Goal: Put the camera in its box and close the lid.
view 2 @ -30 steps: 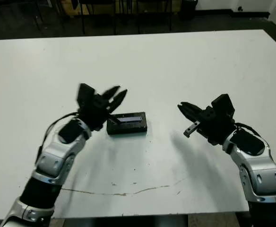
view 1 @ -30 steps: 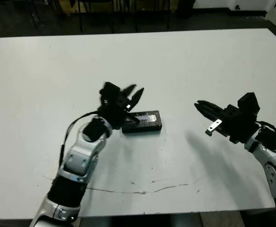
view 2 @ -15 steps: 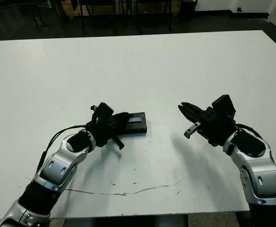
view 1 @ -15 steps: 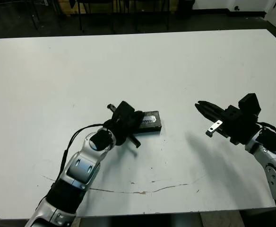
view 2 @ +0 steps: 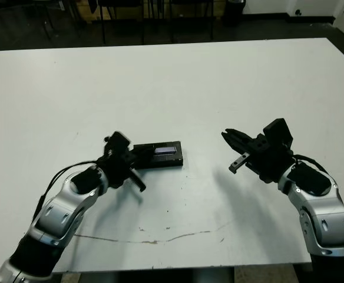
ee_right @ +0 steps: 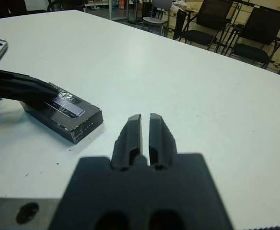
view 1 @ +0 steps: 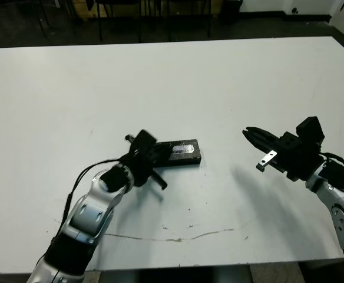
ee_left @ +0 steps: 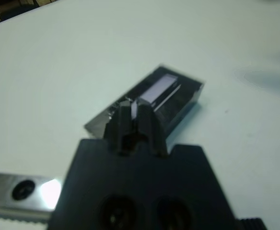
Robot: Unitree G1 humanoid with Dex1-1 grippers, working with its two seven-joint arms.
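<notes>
On the white tabletop (view 1: 219,82), roughly midway between its side edges and nearer the robot's edge than the far one, lies the lid (view 1: 182,151), a flat black cover with a pale strip on top. It appears to sit closed over the box, since only one black block shows; the box and the camera cannot be made out in any view, so whether the camera is inside cannot be told.

The left claw (ee_left: 136,115) rests on the end of the lid that faces the tabletop's left edge. In the head views that end is covered by the claw and its wrist, and the picture there is smeared. In the left wrist view the two fingers (ee_left: 124,120) stand pressed close together, clenched with nothing between them, their tips on the lid's top near the strip; that view is soft and blurred, so the exact contact is hard to judge.

The right claw (ee_right: 141,125) hangs above bare tabletop, well apart from the lid toward the right edge. Its fingers are drawn nearly together with only a thin slit between them, clenched on nothing. Chairs (ee_right: 216,19) stand beyond the far edge.
</notes>
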